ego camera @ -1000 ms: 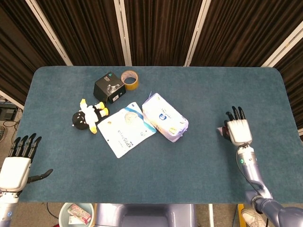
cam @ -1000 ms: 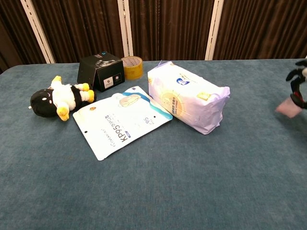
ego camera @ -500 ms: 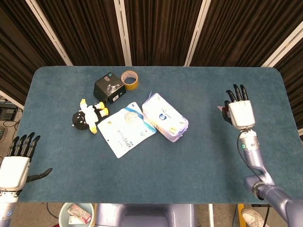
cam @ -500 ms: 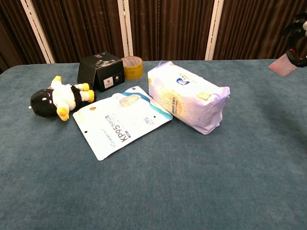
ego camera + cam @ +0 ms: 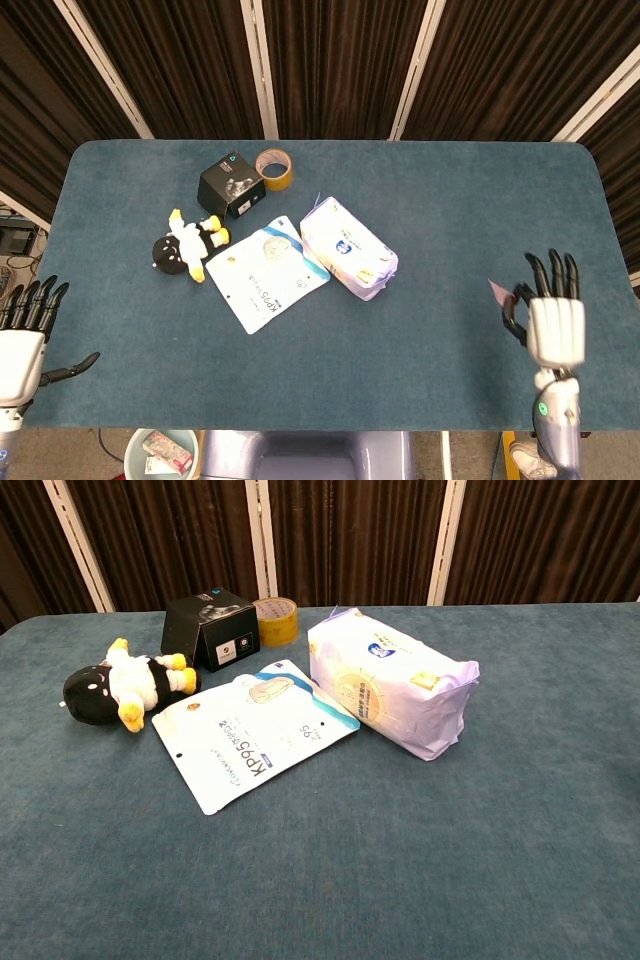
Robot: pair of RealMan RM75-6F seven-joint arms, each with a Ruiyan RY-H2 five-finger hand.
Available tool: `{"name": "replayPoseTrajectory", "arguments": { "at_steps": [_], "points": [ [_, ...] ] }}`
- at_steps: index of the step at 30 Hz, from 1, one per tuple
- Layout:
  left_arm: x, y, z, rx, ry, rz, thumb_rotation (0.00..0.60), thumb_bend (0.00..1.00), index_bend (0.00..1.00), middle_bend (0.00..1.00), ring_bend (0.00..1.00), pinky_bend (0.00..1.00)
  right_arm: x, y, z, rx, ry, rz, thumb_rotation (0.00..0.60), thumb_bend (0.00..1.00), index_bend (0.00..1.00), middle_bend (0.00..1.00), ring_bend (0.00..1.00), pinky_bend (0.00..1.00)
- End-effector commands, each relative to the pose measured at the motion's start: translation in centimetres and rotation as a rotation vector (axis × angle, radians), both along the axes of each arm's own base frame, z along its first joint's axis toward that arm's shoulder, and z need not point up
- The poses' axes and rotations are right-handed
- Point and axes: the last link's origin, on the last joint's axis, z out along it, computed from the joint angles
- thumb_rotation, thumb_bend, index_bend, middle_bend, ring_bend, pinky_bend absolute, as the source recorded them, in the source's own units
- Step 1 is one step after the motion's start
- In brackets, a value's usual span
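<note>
At the table's right edge, I see my right hand (image 5: 553,325) pinching a small pink slip (image 5: 497,292), which pokes out at its ten o'clock; left hand (image 5: 22,345) idles spread, holding nothing.

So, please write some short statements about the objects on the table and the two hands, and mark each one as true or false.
1. The right hand holds a small pink item. True.
2. The tape roll lies beside the black box. True.
3. The plush toy lies on top of the white pack. False: it lies on the table, left of the flat mask pouch.
4. The left hand grips the black box. False: it is at the table's near left edge, holding nothing.
</note>
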Motion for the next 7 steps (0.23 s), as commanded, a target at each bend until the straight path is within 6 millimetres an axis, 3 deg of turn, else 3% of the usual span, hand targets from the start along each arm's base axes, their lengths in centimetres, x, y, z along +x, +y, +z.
{"name": "replayPoseTrajectory", "arguments": {
  "at_steps": [1,7],
  "points": [
    [0.05,-0.20,0.03,0.002,0.000,-0.007,0.402,0.03,0.00,0.00,0.00,0.00,-0.55,1.47,0.15,0.036,0.012,-0.028,0.600,0.59,0.70,0.15,0.00,0.00],
    [0.06,-0.15,-0.21,-0.004,0.009,-0.002,0.400,0.03,0.00,0.00,0.00,0.00,-0.75,1.10,0.10,0.065,0.010,-0.047,0.600,0.59,0.69,0.14,0.00,0.00]
  ]
}}
